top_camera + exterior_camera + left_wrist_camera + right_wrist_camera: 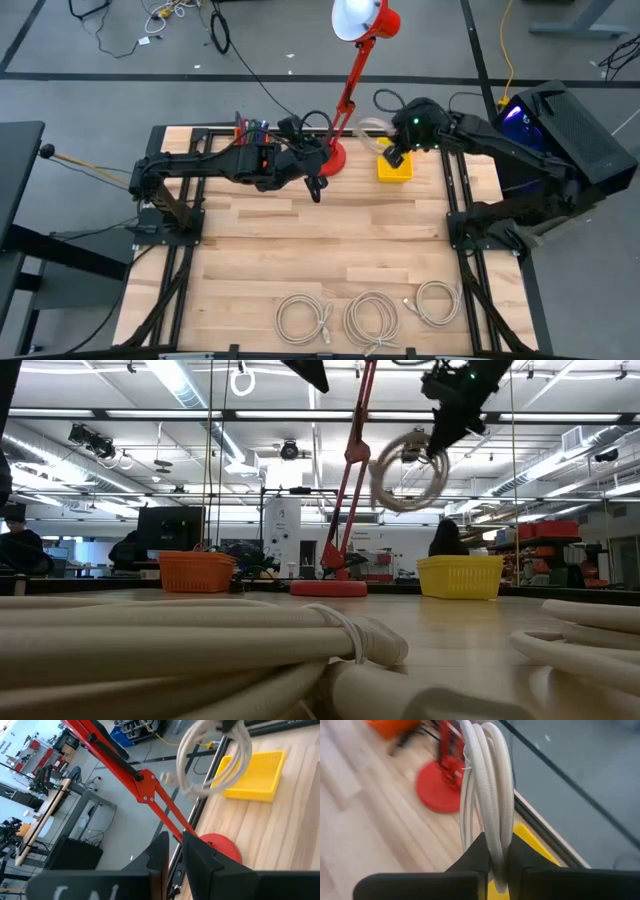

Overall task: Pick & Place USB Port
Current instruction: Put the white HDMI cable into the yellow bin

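My right gripper (395, 157) (496, 845) is raised over the table's far right part, above the yellow bin (393, 168) (460, 576), and is shut on a coil of white cable (410, 470) (487, 790) (215, 757). My left gripper (315, 186) (175, 852) hovers shut near the red lamp's base (332, 158) (330, 588) and holds nothing. The yellow bin stands by its bottom on the table's far right part. My right gripper pinches several strands of the coil's loop (492, 835) between its two fingers. The fingers come from above, slanting down. The coil is lifted clear and hangs below the gripper (440, 415), above the height of the yellow bin's rim.
An orange bin (195, 571) stands at the table's far edge, left of the lamp, whose red arm (352, 80) rises between the two grippers. Three more white cable coils (303, 318) (372, 318) (437, 300) lie along the near edge. Bare wood (330, 250) spreads between.
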`<move>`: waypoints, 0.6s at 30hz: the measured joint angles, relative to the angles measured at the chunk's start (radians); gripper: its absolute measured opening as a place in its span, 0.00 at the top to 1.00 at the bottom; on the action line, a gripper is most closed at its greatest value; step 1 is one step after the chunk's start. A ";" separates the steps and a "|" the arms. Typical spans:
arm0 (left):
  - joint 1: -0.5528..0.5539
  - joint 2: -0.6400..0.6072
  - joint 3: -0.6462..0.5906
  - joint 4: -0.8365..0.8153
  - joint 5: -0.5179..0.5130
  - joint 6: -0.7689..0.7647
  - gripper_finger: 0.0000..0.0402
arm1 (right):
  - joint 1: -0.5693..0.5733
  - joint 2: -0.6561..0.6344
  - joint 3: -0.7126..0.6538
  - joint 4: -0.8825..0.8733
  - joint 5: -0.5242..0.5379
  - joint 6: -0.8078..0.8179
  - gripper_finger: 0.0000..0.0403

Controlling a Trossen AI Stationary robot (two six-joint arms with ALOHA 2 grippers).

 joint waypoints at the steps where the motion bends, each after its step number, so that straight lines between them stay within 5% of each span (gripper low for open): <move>1: 0.000 0.000 0.000 -0.006 0.000 0.000 0.86 | -0.028 -0.005 0.000 -0.018 -0.012 0.008 0.94; 18: -0.013 0.000 0.000 -0.110 0.000 -0.071 0.86 | -0.479 -0.057 -0.087 0.044 -0.520 0.029 0.94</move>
